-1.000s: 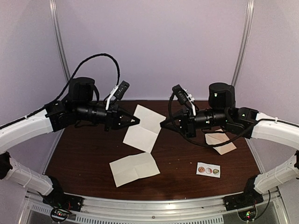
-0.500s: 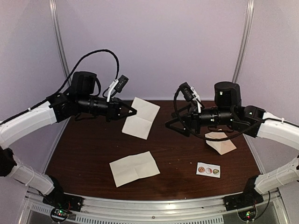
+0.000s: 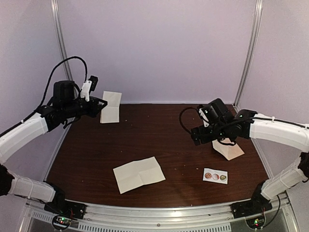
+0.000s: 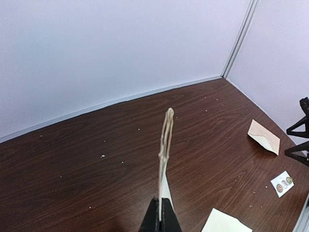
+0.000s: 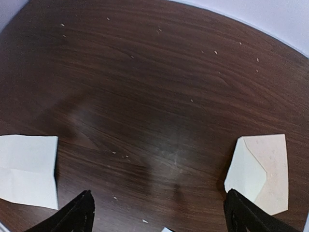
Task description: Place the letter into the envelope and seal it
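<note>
Two hazards we flag: left gripper (image 3: 100,103) clenched on the letter (image 3: 110,107) by its edge, held upright off the table (image 3: 159,135) far left, so it may sag or slip. Right gripper (image 5: 159,217) spread wide, empty, near the envelope (image 3: 230,149) lying at the right, which could skid if nudged.

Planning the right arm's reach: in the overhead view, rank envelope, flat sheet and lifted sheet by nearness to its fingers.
1. envelope, just right of the right fingers.
2. flat sheet, near left.
3. lifted sheet, far left, in the left fingers.
</note>
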You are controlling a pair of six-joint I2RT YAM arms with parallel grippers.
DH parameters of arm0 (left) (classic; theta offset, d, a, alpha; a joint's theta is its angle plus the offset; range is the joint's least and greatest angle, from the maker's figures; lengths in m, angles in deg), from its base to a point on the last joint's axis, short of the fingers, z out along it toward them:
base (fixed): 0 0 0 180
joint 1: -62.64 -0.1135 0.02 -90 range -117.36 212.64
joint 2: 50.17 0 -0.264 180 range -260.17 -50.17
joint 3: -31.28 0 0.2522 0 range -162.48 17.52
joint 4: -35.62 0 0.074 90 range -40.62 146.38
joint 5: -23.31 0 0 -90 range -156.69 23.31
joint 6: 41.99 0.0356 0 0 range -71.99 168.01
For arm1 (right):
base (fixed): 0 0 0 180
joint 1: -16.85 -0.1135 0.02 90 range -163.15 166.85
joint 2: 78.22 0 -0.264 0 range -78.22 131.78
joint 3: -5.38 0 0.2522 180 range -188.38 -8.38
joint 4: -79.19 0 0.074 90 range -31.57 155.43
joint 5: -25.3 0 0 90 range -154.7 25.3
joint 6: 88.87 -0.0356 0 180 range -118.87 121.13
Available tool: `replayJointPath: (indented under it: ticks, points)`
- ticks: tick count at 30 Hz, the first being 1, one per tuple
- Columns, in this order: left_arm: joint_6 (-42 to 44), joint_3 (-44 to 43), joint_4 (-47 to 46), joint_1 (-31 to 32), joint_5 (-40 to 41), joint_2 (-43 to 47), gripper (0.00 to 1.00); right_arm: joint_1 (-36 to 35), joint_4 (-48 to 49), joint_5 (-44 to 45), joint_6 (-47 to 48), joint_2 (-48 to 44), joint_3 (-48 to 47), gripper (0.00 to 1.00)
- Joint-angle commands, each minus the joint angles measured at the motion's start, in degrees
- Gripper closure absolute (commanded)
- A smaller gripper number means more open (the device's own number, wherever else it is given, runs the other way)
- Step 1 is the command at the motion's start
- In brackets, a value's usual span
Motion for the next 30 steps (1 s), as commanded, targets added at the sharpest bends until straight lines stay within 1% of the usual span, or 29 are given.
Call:
replayJointPath:
  ticks: [1,5,8,11,17,19,21,24,30]
  points:
    - [1.84,1.13,-3.62,-0.28,5.06,2.08,1.00,0.25,-6.66,13.21,-0.62,4.81,-1.08,0.06]
    - [2.44,0.76,-2.89,-0.28,6.73,2.71,1.00,1.71,-6.86,15.89,0.86,10.50,-1.32,0.07]
    - [2.52,0.93,-2.69,-0.29,7.37,3.18,1.00,3.89,-5.54,17.02,2.16,14.36,-1.15,0.10]
    - [2.32,0.85,-2.71,-0.29,6.23,2.96,1.00,5.46,-4.28,17.48,3.32,18.35,-1.19,0.15]
    - [1.79,0.76,-2.80,-0.29,5.16,2.26,1.00,7.54,-2.72,19.32,4.54,23.59,-1.06,0.22]
    - [1.81,0.76,-2.83,-0.27,4.84,2.11,1.00,7.95,-2.48,19.83,4.76,24.74,-0.99,0.27]
    - [1.69,0.74,-2.80,-0.29,4.72,1.89,1.00,8.14,-2.45,20.33,4.76,25.71,-0.85,0.37]
    - [1.66,0.70,-2.80,-0.24,4.72,1.67,1.00,8.20,-2.70,21.32,4.35,26.78,-0.27,0.46]
    - [1.33,0.60,-2.78,-0.28,4.18,1.02,1.00,8.58,-2.59,22.52,3.64,27.72,1.12,0.51]
